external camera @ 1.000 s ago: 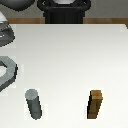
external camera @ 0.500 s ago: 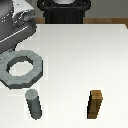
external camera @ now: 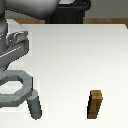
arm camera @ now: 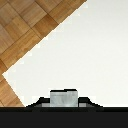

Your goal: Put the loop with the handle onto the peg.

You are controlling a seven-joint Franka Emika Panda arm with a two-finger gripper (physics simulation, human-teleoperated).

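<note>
The loop with the handle (external camera: 19, 81) is a flat grey ring. It hangs over the table at the exterior view's left, partly cut off by the picture's edge. My gripper (external camera: 11, 70) is shut on its handle from above. In the wrist view the grey handle (arm camera: 64, 97) shows between the dark fingers. The peg (external camera: 35, 107) stands upright just beside the ring's rim, toward the exterior view's right. The ring's hole is not over the peg's top. I cannot tell whether ring and peg touch.
A brown wooden block (external camera: 96, 104) stands upright on the white table (external camera: 80, 55), well to the exterior view's right of the peg. The robot's dark base (external camera: 70, 12) is at the back. Wooden floor (arm camera: 25, 35) lies past the table edge.
The arm has moved down at the exterior view's left, carrying the ring. The ring has moved down and closer to the peg. Peg and block have not moved.
</note>
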